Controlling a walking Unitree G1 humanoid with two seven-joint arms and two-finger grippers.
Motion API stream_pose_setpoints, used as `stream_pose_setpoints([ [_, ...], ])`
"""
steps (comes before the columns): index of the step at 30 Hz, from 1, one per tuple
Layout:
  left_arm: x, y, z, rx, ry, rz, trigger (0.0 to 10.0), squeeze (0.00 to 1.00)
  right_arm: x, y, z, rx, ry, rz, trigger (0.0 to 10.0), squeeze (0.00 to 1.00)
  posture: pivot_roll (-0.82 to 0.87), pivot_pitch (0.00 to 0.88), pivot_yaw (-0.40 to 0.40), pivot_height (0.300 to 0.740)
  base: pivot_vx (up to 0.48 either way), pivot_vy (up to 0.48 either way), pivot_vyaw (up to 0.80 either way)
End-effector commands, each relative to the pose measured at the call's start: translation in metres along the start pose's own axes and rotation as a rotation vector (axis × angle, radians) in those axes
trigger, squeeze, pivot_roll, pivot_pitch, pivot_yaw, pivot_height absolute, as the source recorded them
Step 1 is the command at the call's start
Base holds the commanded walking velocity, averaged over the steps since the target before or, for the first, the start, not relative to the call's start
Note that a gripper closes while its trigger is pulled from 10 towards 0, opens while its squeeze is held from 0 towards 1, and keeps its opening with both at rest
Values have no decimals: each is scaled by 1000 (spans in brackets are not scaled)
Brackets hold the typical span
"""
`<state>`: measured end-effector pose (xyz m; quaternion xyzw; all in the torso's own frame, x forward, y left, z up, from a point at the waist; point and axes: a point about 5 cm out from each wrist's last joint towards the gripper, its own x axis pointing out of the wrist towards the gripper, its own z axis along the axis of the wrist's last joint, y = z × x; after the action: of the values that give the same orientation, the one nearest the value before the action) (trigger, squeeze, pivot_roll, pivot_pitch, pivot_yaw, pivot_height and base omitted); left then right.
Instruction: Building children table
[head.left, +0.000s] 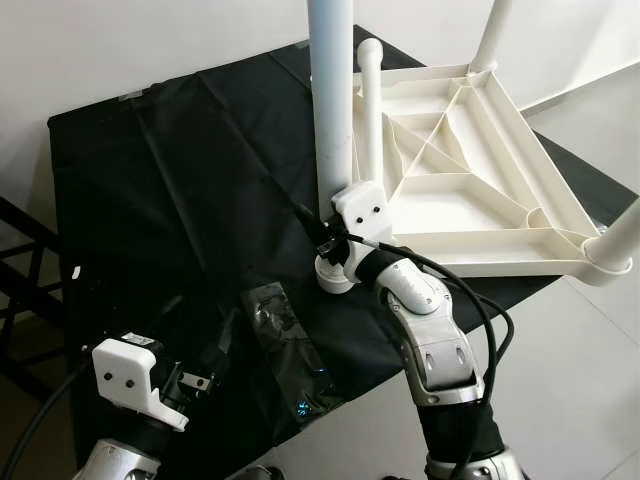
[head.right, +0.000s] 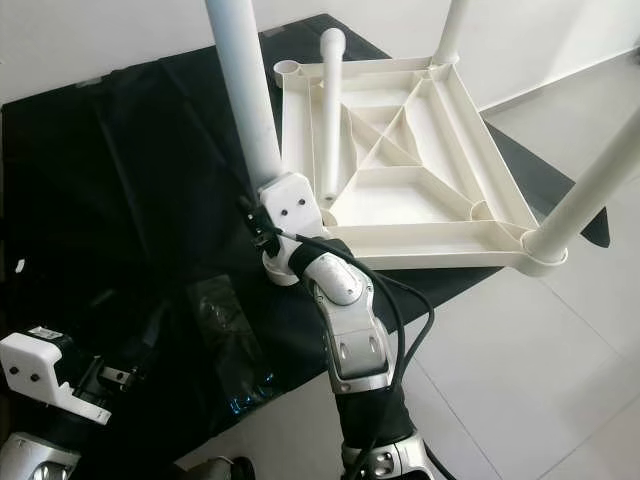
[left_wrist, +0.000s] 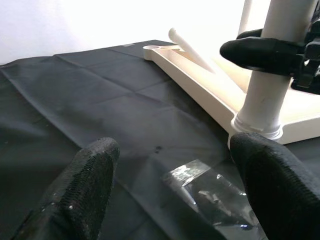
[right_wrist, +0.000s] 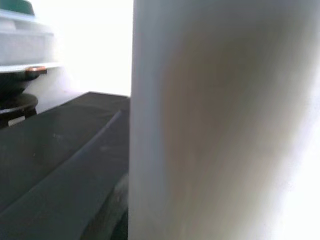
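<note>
A white plastic children's table (head.left: 470, 255) lies upside down on a black cloth (head.left: 180, 170). A white leg (head.left: 331, 110) stands upright in its near left corner socket (left_wrist: 260, 127). My right gripper (head.left: 332, 237) is shut on that leg just above the socket, and one black finger (left_wrist: 260, 52) wraps around it. Two more legs (head.right: 590, 190) stand in the right-hand corners. A loose leg (head.left: 370, 110) lies inside the underside, beside an empty corner socket (head.right: 288, 68). My left gripper (left_wrist: 182, 200) hovers low over the cloth, open, holding nothing.
A clear plastic bag (head.left: 290, 350) with small parts lies on the cloth between my arms. White tiled floor (head.left: 590, 380) extends to the right. A dark rack (head.left: 20, 260) stands at the left, and a white wall rises behind.
</note>
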<state>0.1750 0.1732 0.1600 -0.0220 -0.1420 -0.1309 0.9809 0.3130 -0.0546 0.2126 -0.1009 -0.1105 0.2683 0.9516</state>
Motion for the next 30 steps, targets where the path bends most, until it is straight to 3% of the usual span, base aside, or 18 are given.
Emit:
stream_pose_setpoints([
  [1,-3,3,-5,7,20,11,10000,0,6,18,-19,58,96,44,196,0,58,184,22,740,0,0,0],
  [2,-3,3,-5,8,18,13,10000,0,9,21,-16,84,86,73,9608,0,58,183,22,740,0,0,0],
  [5,-3,3,-5,8,18,14,10000,0,10,24,-13,105,75,96,10000,0,58,183,22,740,0,0,0],
  [8,-3,3,-5,7,17,13,10000,0,9,36,-1,118,40,234,10000,0,57,183,22,740,0,0,0],
  [9,-2,3,-5,6,17,11,10000,0,10,35,6,109,1,340,10000,443,59,184,21,740,0,0,0],
  [10,-2,3,-5,6,17,11,10000,0,10,35,6,109,1,340,10000,443,59,184,21,740,0,0,0],
  [11,-2,2,-5,6,16,11,10000,0,12,30,10,105,-21,457,10000,1000,61,184,19,740,0,0,0],
  [13,-2,2,-5,6,16,11,10000,0,12,30,10,105,-21,457,10000,1000,61,184,19,740,0,0,0],
  [15,-2,1,-4,6,12,14,10000,0,21,9,16,14,-48,648,10000,1000,70,189,12,740,0,0,0],
  [18,-2,1,-4,7,11,15,10000,0,24,1,19,-29,-49,699,10000,1000,71,192,12,740,0,0,0],
  [19,-3,1,-3,7,10,18,10000,0,27,-11,23,-103,-25,869,10000,1000,72,196,13,740,0,0,0],
  [20,-3,1,-3,6,10,18,10000,0,26,-14,23,-133,-14,945,10000,1000,74,196,13,740,0,0,0],
  [23,-3,0,-3,6,10,18,10000,0,25,-16,24,-152,-6,992,10000,1000,74,196,13,740,0,0,0],
  [24,-3,0,-3,5,10,17,10000,0,25,-17,24,-164,11,1026,10000,0,78,199,13,740,0,0,0],
  [30,-4,0,-1,6,11,16,10000,0,41,-21,31,-141,33,1107,10000,0,113,209,18,740,0,0,0],
])
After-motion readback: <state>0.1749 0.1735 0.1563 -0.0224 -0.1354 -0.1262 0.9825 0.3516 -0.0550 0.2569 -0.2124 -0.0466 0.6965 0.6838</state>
